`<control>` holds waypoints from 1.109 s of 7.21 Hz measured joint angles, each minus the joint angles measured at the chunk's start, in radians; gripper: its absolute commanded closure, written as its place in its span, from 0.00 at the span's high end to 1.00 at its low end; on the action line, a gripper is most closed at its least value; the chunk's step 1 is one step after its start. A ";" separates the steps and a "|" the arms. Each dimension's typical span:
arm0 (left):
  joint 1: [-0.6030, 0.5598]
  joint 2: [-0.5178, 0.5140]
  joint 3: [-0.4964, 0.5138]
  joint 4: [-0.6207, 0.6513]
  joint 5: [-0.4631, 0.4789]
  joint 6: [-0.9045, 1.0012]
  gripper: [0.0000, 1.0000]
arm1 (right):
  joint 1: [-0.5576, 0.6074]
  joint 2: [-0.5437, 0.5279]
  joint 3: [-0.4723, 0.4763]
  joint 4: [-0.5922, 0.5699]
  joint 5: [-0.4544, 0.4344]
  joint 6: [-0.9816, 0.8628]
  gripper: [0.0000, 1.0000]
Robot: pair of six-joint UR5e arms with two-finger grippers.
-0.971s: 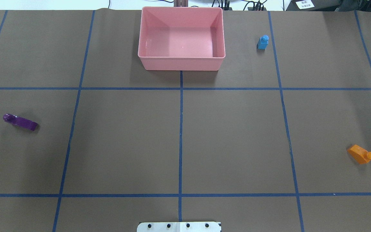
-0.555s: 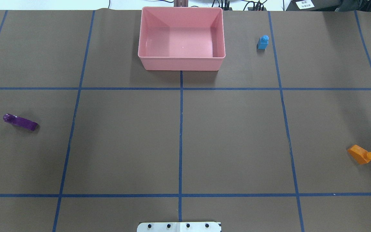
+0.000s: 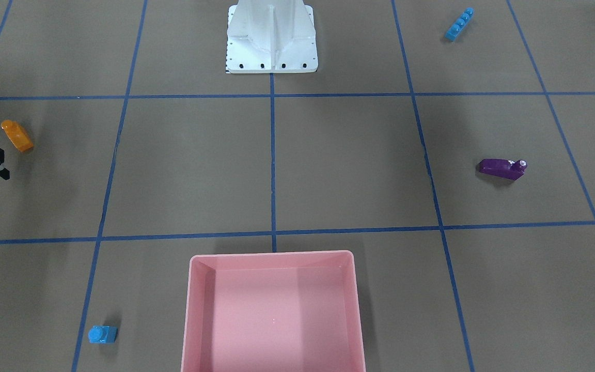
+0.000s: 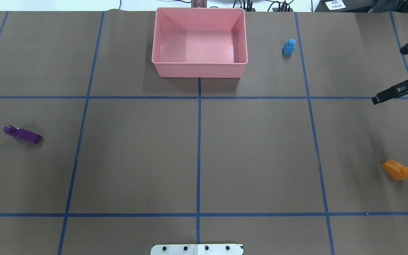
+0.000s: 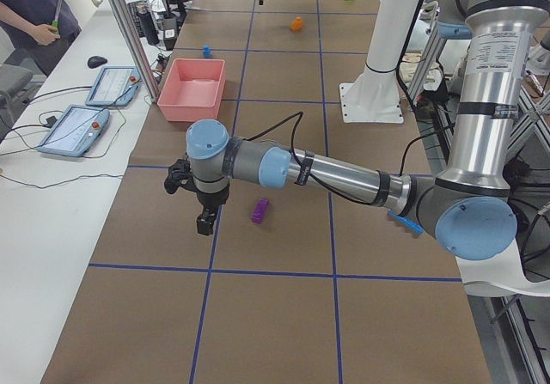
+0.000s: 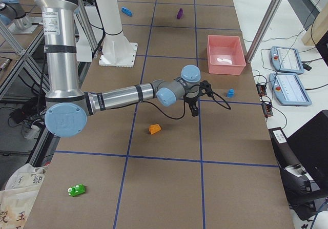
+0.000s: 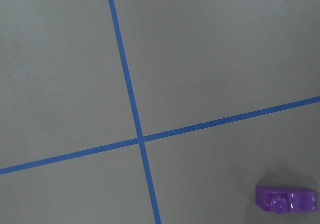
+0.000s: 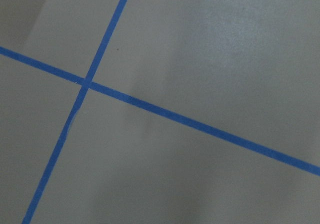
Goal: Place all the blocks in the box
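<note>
Front-facing view: pink box (image 3: 271, 253) at the near edge. Small blue cube (image 3: 103, 334) on the desk (image 3: 328, 155) near the box. Orange sloped block (image 3: 17, 136) and purple sloped block (image 3: 501, 168) at opposite sides. Long blue 4-stud block (image 3: 458, 24) near the white robot base (image 3: 271, 36).

Overhead view: right jaws apart, over bare desk, clear of the orange block.

Left-side view: left jaws near the purple block; apart or together, cannot tell.

Right-side view: green 2-stud block (image 6: 77, 189) at the desk's near end. All 5 blocks lie outside the box.

Left wrist view: purple block at lower right.

Right wrist view: blue tape lines (image 8: 150, 108) on the desk.
</note>
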 measured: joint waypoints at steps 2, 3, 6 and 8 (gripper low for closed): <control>0.005 0.004 0.000 -0.014 -0.001 -0.018 1.00 | -0.067 -0.105 0.055 0.013 -0.014 0.008 0.99; 0.005 0.005 0.000 -0.025 -0.002 -0.027 1.00 | -0.110 -0.153 0.075 0.014 -0.020 0.006 0.99; 0.005 0.006 -0.001 -0.035 -0.002 -0.035 1.00 | -0.206 -0.248 0.085 0.014 -0.066 -0.024 0.99; 0.005 0.007 -0.004 -0.035 -0.003 -0.035 1.00 | -0.215 -0.284 0.079 0.013 -0.062 -0.073 0.93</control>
